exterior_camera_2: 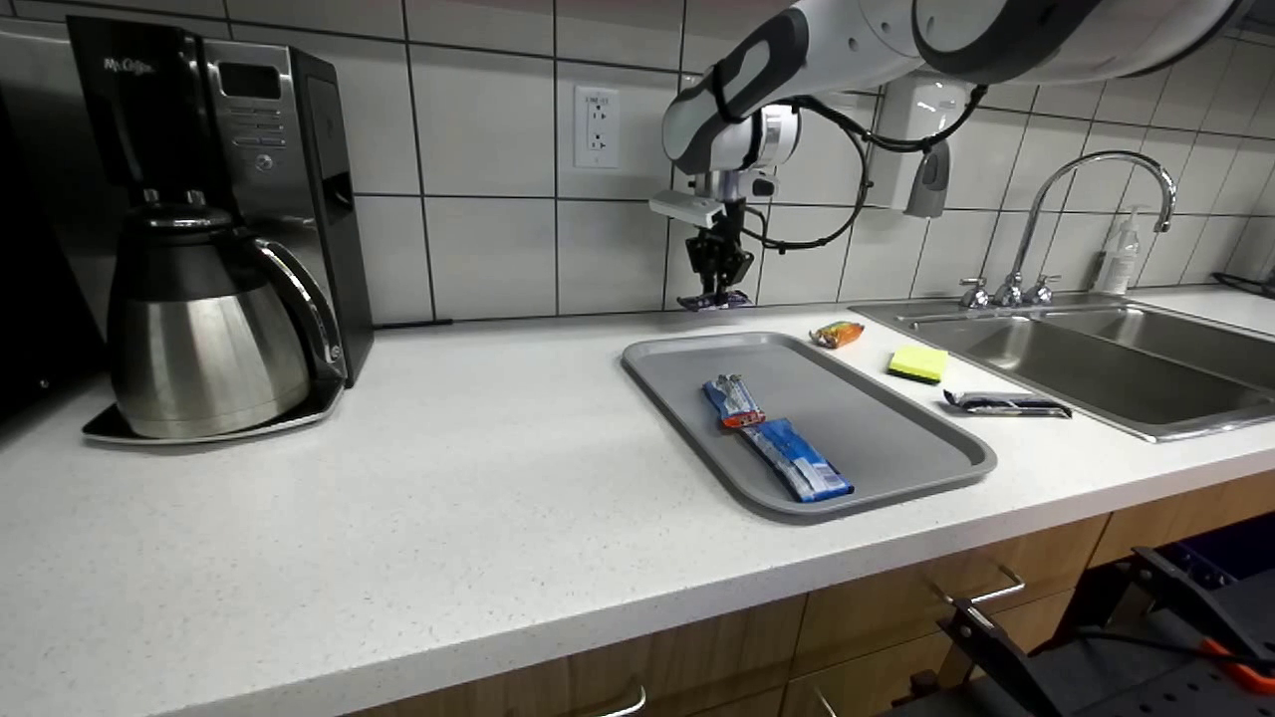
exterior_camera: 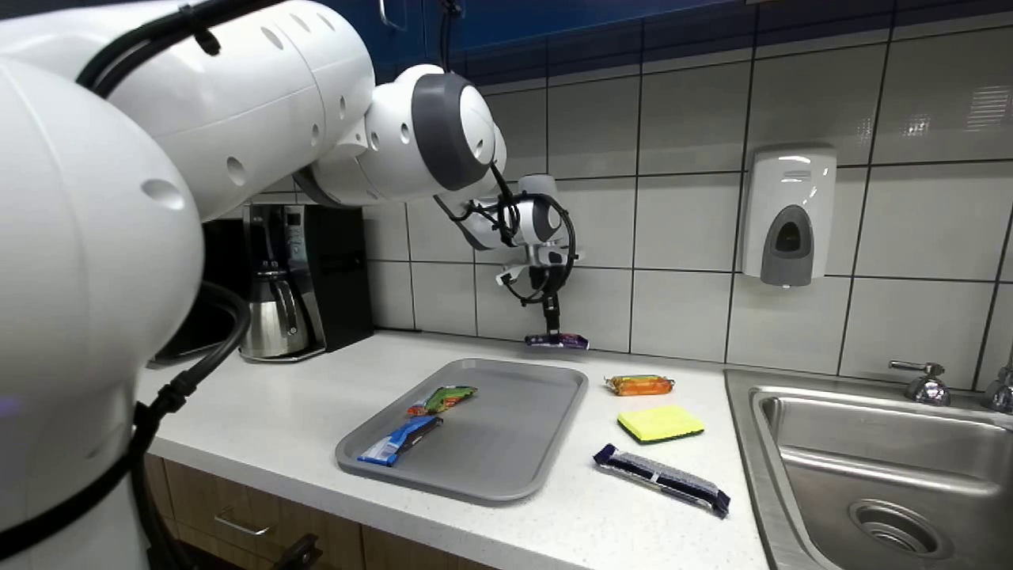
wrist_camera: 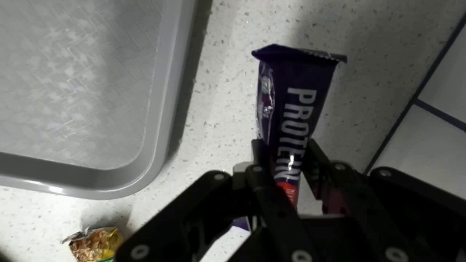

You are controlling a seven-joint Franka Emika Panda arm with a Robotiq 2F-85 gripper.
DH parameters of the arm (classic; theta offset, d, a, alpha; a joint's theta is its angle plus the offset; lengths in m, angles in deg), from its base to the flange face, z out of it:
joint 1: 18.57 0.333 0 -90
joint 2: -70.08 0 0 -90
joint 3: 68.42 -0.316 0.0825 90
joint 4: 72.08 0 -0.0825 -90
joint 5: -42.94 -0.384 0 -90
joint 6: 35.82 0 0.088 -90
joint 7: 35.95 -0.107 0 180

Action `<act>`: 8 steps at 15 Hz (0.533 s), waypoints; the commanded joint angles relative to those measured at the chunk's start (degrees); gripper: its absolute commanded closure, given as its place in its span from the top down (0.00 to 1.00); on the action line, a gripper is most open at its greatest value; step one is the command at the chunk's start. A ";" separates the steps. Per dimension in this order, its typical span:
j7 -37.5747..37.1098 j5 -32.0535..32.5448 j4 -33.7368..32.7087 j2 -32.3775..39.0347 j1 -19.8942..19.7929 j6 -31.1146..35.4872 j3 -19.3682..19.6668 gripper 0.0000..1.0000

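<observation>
Well to the left of your jaws, in an exterior view, you see the black and steel coffee maker [exterior_camera: 336, 277] with its metal carafe [exterior_camera: 273, 317]. Closer on that side, and nearer the camera than your jaws, lies the grey tray [exterior_camera: 506, 443]. On it, lying end to end, are a blue wrapper [exterior_camera: 400, 439] and, nearer your jaws, a small green and orange wrapper [exterior_camera: 443, 400].

Next comes your gripper [exterior_camera: 552, 329], pointing down over the strip of counter [exterior_camera: 601, 530] between the tray and the tiled wall [exterior_camera: 688, 222]. Its jaws are clamped on the purple protein bar [wrist_camera: 305, 76], one on each long side, and you hold it roughly level in the air. In the wrist view you can read PROTEIN along it, and the tray's rim is to the left of the jaws.

Right of your jaws and slightly nearer the camera, the orange packet [exterior_camera: 639, 385] lies on the counter. Beyond it, nearer the camera, lie the yellow sponge [exterior_camera: 661, 423] and a dark wrapped bar [exterior_camera: 661, 477]. Farther right and higher than your jaws, you see the soap dispenser [exterior_camera: 790, 214] on the wall; farthest right is the steel sink [exterior_camera: 756, 443].
</observation>
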 commanded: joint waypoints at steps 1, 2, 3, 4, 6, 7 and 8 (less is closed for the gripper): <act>2.48 0.71 9.55 -6.38 0.59 3.88 -0.47 0.07; 2.91 0.80 11.67 -7.63 0.79 4.86 -0.49 0.07; 3.23 0.93 13.61 -8.69 1.04 6.04 -0.38 0.07; 3.73 0.95 15.83 -9.93 1.24 7.20 -0.37 0.07; 4.50 1.05 20.19 -12.32 1.70 9.50 -0.26 0.07; 4.86 1.07 22.37 -13.51 1.90 10.46 -0.23 0.07; 5.22 1.12 24.73 -14.84 2.14 11.56 -0.19 0.07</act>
